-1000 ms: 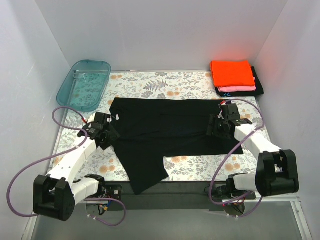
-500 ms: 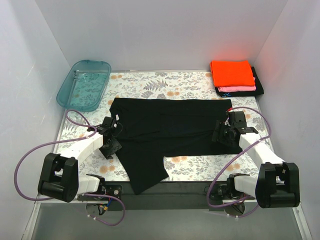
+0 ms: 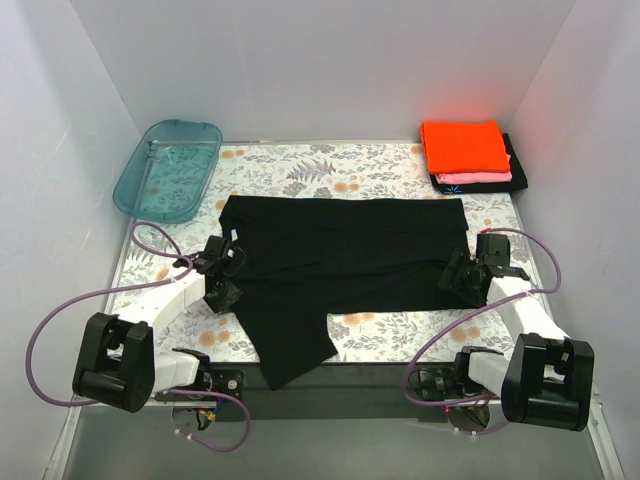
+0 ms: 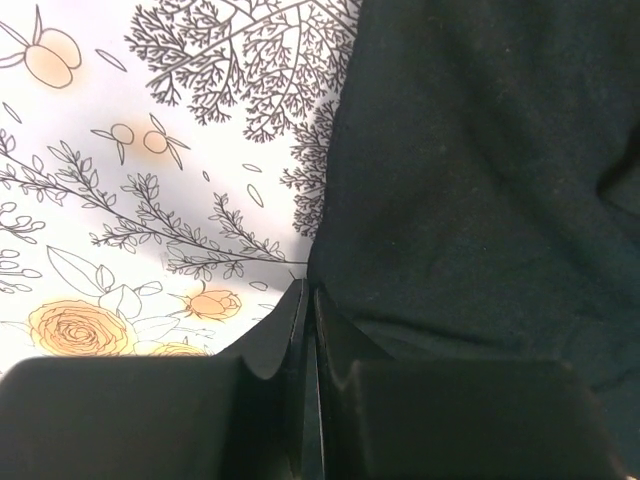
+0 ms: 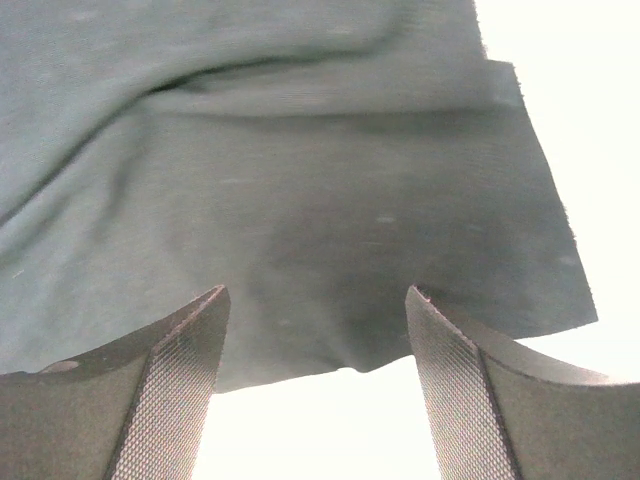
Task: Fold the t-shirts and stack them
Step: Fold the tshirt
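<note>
The large black t-shirt [image 3: 340, 255] lies spread flat across the middle of the table [image 3: 300, 165], one flap trailing off the near edge. That spread looks meant to let both arms work it from opposite ends.

The left gripper [image 4: 305, 300] sits low at the shirt's left edge with its fingers pressed together. Whether any hem is caught between them cannot be told.

Over on the right, the right gripper [image 5: 316, 292] hovers with its fingers spread wide and holds nothing. The shirt's right edge lies just beyond the tips, so it looks lined up for a pinch.

The count is four shirts in all. One is spread out and three are folded in the far right corner: the orange shirt [image 3: 463, 146] on top, the pink shirt [image 3: 485, 177] beneath it, and the black marked shirt [image 3: 455, 187] at the bottom. There is one teal tub [image 3: 168, 168] at the far left, and two arms.
</note>
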`<state>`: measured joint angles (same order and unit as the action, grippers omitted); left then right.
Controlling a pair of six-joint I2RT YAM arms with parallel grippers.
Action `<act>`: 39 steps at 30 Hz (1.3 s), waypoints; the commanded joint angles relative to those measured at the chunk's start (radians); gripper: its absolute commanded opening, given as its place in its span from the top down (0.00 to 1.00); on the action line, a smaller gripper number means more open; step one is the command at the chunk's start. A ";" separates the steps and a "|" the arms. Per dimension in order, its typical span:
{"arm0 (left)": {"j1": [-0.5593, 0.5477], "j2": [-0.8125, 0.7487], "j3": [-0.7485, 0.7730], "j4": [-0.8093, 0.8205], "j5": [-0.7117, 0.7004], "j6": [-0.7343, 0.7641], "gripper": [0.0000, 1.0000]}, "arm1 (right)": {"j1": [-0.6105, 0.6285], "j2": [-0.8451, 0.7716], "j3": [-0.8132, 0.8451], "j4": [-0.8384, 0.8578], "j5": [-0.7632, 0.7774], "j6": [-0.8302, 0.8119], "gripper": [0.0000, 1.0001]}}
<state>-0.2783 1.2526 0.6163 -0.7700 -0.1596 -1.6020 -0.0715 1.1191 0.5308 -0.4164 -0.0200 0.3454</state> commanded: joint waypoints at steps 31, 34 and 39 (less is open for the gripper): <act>-0.004 -0.170 -0.050 0.083 -0.034 -0.021 1.00 | -0.191 0.034 -0.063 -0.070 0.132 0.196 0.42; -0.005 -0.171 -0.050 0.083 -0.034 -0.024 1.00 | -0.191 0.057 -0.075 -0.053 0.124 0.188 0.43; -0.005 -0.179 -0.047 0.071 -0.040 -0.032 1.00 | -0.191 0.056 -0.083 -0.042 0.103 0.184 0.56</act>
<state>-0.2790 1.1034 0.5690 -0.7021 -0.1707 -1.6169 -0.2626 1.1313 0.5171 -0.5152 0.1791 0.5083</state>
